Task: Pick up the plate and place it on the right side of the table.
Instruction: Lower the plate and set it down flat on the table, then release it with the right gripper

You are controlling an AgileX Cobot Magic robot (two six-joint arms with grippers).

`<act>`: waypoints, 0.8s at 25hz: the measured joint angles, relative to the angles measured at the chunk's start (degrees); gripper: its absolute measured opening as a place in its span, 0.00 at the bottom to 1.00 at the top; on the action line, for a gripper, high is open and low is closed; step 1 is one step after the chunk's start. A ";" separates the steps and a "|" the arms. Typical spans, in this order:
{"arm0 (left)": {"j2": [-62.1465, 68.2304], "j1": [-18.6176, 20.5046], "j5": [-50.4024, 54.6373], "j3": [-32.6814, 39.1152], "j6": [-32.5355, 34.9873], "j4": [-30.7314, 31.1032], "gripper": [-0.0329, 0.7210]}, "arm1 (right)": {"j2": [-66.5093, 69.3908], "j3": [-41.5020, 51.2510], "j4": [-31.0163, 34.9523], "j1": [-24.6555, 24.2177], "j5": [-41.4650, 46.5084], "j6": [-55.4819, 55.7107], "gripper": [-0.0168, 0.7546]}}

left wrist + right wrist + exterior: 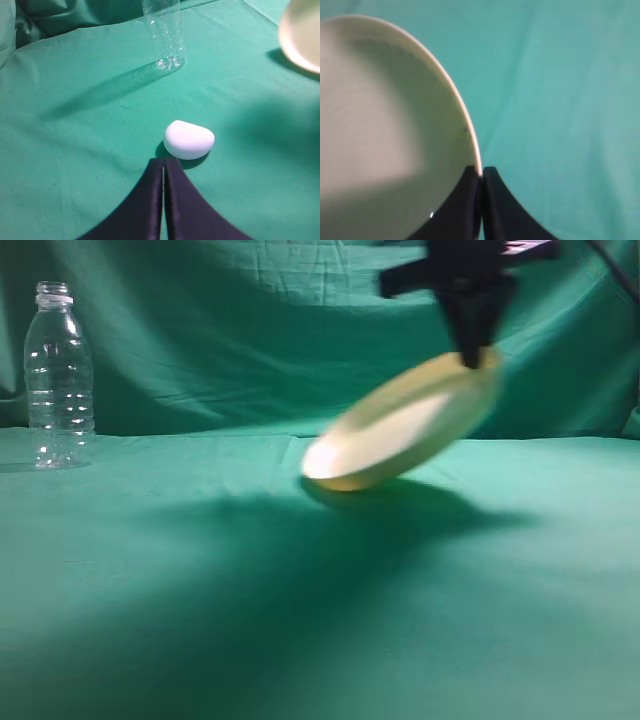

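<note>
Exterior view: a table [150, 620] draped in wrinkled teal-green cloth filled the scene, with matching cloth hanging as a backdrop [250, 330] behind it. Right of centre, the plate [405, 425], round, shallow and cream-yellow, hung blurred and steeply tilted, its low edge close to the cloth and its high edge up at the right. Whether the low edge touched the cloth could not be told. A dark shadow spread on the table beneath it. The black right gripper [472, 355] came down from the top of the picture and pinched the plate's raised rim at its highest point.

In the right wrist view, the two dark fingers [452, 210] were pressed together on the rim, with the plate's pale inside filling the left half.

A clear bottle [58, 380] stood upright at the far left, well apart from the plate.

In the left wrist view, the left gripper [164, 172] had its fingers pressed together on nothing, hovering over the cloth. Just beyond its tips lay a small white rounded lump [189, 139]. The bottle stood farther off, and the plate's edge showed at the upper right corner.
</note>
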 joint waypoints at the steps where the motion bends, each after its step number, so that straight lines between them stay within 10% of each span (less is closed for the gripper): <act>1: 0.00 0.00 0.00 0.00 0.00 0.00 0.04 | -1.12 2.43 -0.04 -2.15 -0.12 0.14 0.02; 11: 0.00 0.00 0.00 0.00 0.00 0.00 0.04 | -14.00 29.00 -0.40 -20.64 -10.34 3.80 0.02; 20: 0.00 0.00 0.00 0.00 0.00 0.00 0.04 | -14.31 39.34 0.20 -25.63 -18.85 5.02 0.02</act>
